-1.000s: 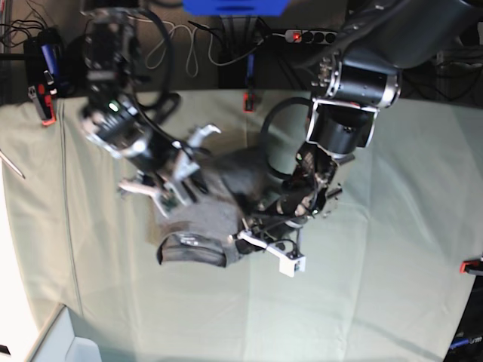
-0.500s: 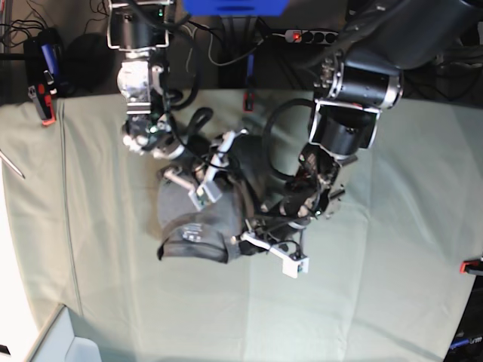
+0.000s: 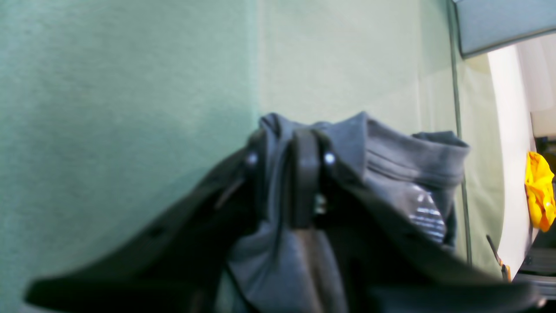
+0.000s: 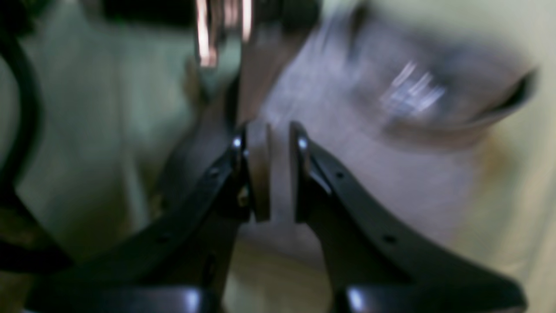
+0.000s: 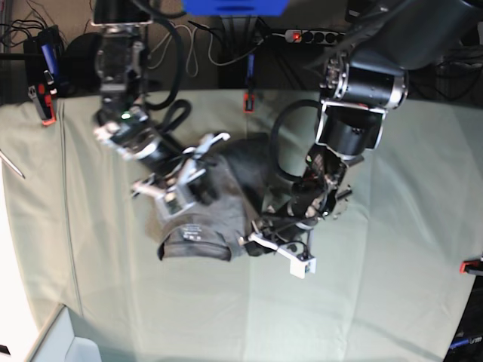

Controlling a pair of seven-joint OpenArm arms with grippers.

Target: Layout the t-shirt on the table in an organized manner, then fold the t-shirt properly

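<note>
The grey t-shirt [image 5: 219, 207] lies bunched in the middle of the pale green table [image 5: 377, 302], its light neck label [image 5: 189, 232] facing up. My left gripper [image 5: 255, 243] is shut on a fold at the shirt's right edge. The left wrist view shows its fingers [image 3: 304, 174] clamped on grey cloth [image 3: 391, 152], with the label [image 3: 428, 213] to the right. My right gripper [image 5: 202, 188] hovers over the shirt's upper left part. In the blurred right wrist view [image 4: 280, 143] its jaws stand a narrow gap apart, with nothing seen between them, over the shirt [image 4: 369, 165].
Red-black clamps [image 5: 249, 99] [image 5: 44, 102] [image 5: 472, 265] sit at the table edges. A pale bin [image 5: 60, 339] is at the front left corner. A power strip [image 5: 309, 35] and cables lie behind the table. A yellow object [image 3: 538, 191] lies beyond the table edge.
The right arm swung in over the shirt, then back left and down. The left gripper stayed shut on the shirt edge and shifted slightly right. The shirt barely moved.
</note>
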